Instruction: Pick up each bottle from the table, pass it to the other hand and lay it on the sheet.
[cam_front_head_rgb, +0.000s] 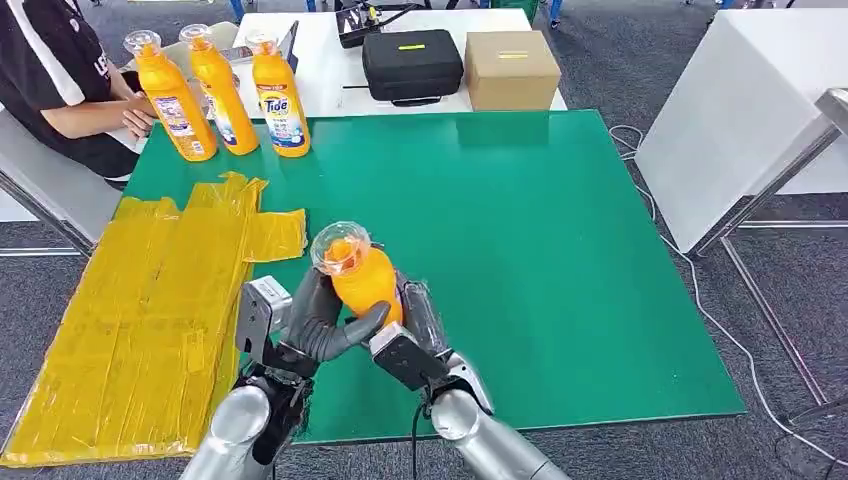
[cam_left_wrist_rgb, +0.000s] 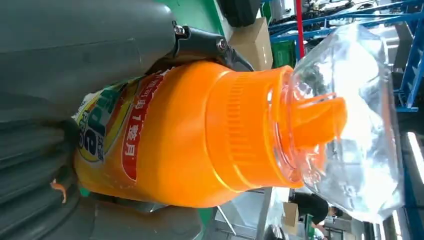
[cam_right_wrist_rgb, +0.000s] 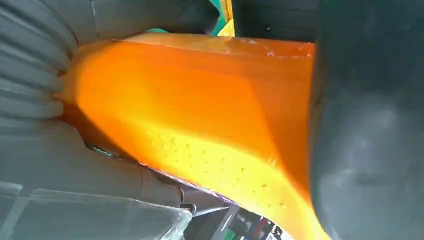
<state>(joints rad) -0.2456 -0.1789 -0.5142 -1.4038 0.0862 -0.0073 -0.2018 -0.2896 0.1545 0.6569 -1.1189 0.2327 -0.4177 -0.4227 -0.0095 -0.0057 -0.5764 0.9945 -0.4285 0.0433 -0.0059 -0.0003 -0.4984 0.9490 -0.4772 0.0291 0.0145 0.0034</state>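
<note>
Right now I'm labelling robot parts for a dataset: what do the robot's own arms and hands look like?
Both forearms are silver metal. The left hand has dark grey fingers, with a pale grey box-shaped block at the wrist. The right hand has a black block at its wrist, and a thin black cable runs down beside that forearm. Up close, each hand has a grey ribbed cover.

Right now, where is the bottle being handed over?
In the head view, the orange bottle is upright over the green table's near edge, gripped between left hand and right hand.
</note>
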